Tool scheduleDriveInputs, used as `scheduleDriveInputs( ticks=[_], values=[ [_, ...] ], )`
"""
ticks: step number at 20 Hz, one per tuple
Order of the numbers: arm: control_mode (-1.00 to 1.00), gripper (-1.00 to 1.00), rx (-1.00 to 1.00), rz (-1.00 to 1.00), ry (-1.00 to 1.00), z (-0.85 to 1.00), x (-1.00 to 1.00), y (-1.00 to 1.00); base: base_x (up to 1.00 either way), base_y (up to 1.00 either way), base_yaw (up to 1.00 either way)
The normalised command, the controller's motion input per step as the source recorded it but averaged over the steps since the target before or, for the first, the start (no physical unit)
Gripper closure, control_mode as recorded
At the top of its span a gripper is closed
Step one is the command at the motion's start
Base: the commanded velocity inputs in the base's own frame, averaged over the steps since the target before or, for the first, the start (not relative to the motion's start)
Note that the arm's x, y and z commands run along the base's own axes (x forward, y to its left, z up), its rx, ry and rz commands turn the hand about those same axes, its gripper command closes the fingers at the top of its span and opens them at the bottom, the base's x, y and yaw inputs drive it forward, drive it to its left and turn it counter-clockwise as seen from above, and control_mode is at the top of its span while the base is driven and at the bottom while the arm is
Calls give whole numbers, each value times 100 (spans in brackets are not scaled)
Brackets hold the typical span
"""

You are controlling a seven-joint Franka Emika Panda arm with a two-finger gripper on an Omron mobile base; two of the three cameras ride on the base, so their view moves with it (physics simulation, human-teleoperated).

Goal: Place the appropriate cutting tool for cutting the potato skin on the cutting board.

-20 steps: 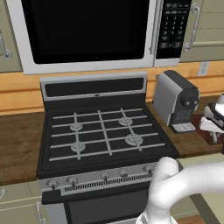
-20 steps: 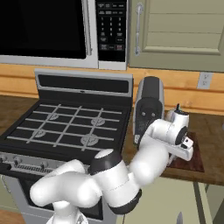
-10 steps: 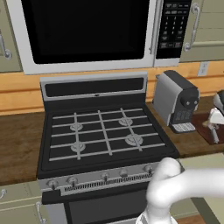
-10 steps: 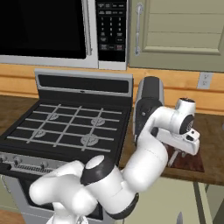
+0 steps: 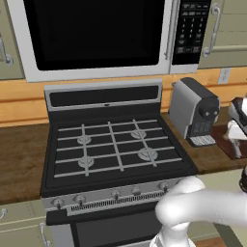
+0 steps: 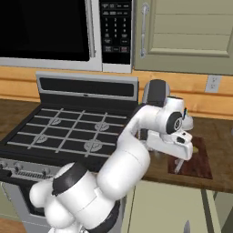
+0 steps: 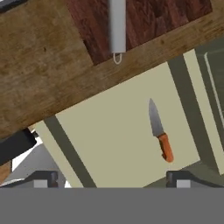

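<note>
Seen first from the left base view, a coffee machine [image 5: 194, 111] stands on the wood countertop [image 5: 212, 159] just to the right of a black gas stove [image 5: 113, 149]. The gripper [image 5: 235, 144] hangs at the picture's right edge, over the dark reddish cutting board [image 5: 224, 140] that lies beside the coffee machine's right side.

From the right base view, the white arm curves up in front of the coffee machine [image 6: 154, 93], and its gripper [image 6: 180, 157] sits above the near left part of the cutting board [image 6: 198, 159]. A slender grey cutting tool [image 6: 178, 165] lies on the board just beneath the hand.

Looking along the hand view, the cutting tool [image 7: 117, 27] rests on the cutting board [image 7: 148, 19], its small loop end poking just over the board's edge onto the countertop [image 7: 43, 70]. Below the counter edge, an orange-handled knife [image 7: 159, 130] lies in the open, pale drawer. The fingertips [image 7: 46, 178] stand well apart, holding nothing.
</note>
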Motion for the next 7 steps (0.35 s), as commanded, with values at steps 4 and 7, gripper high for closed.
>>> scheduleDriveInputs(
  ticks=[4, 7],
  values=[
    [-100, -100, -22, 0, 14, -6, -3, 100, 0, 0, 0],
    [-100, -100, -28, 0, 19, -28, -1, 100, 0, 0, 0]
  ],
)
